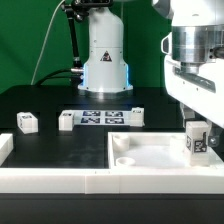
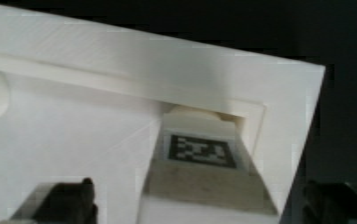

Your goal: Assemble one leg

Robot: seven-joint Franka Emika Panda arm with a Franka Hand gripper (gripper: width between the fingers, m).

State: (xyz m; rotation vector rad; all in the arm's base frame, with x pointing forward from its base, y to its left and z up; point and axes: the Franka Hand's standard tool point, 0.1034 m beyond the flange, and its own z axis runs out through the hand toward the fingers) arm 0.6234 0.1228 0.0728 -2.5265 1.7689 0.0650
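On the exterior view's left, 3 spare legs (image 1: 27, 122) sit by the marker board (image 1: 100, 117). Rightward, the gripper (image 1: 199, 128) is above 1 upright leg (image 1: 197, 141), jaws wide open, over the tray's (image 1: 150, 152) corner. Keep it vertical; turn it open at this height, then grip again.

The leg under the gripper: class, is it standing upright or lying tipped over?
Upright. The leg stands on end in the white tray at the exterior view's right, tag face vertical, beneath the gripper.
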